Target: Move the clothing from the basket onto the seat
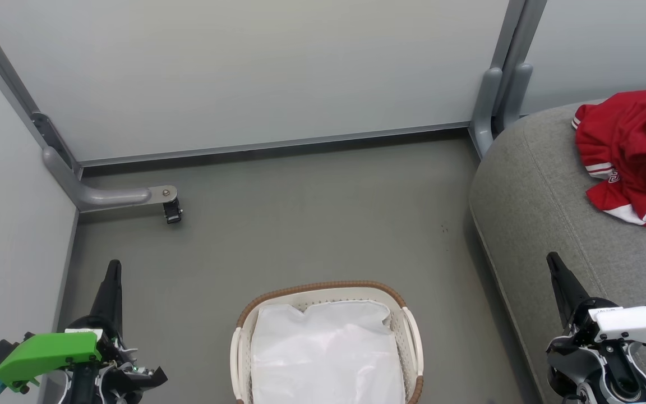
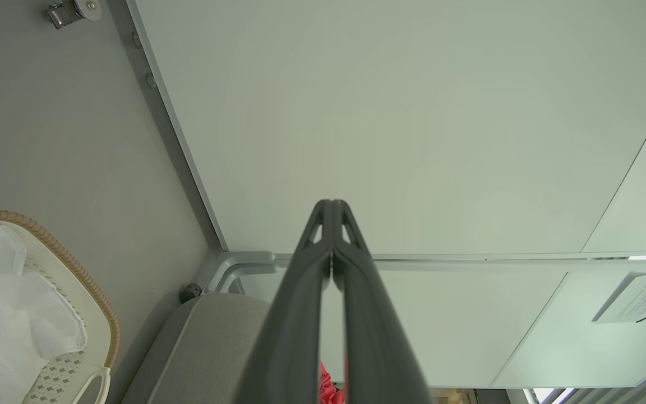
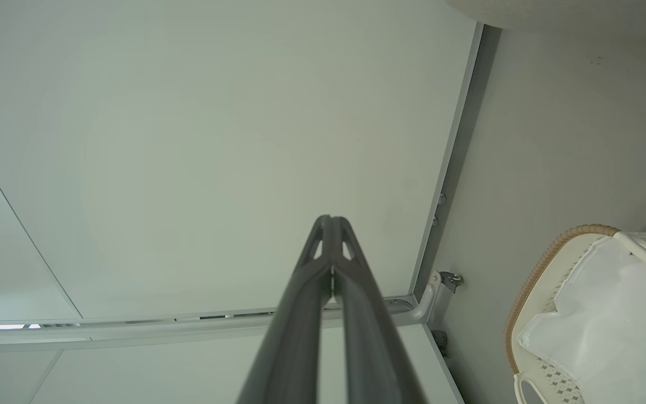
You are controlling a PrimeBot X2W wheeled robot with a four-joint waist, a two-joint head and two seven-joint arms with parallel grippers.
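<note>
Two grippers, one basket, one seat and one heap of clothing. Left gripper: near left, above the grey floor, its two dark fingers pressed together at the tips with nothing between them. Right gripper: near right, over the seat's near edge, fingers likewise pinched together and empty. Basket: near centre, standing on the floor between the two grippers and apart from both; white perforated walls, brown woven rim, and inside it a crumpled white liner sheet. Seat: grey upholstery with a rounded corner, on the right, just beside the basket. Clothing: red fabric with white trim and thin stripes, bunched on the seat at the far right, well apart from the basket. A red scrap low in the left wrist view, seen past the fingers, is probably the same heap. Pale wall panels: far side and left. Small castor: far left, under a grey bracket.
</note>
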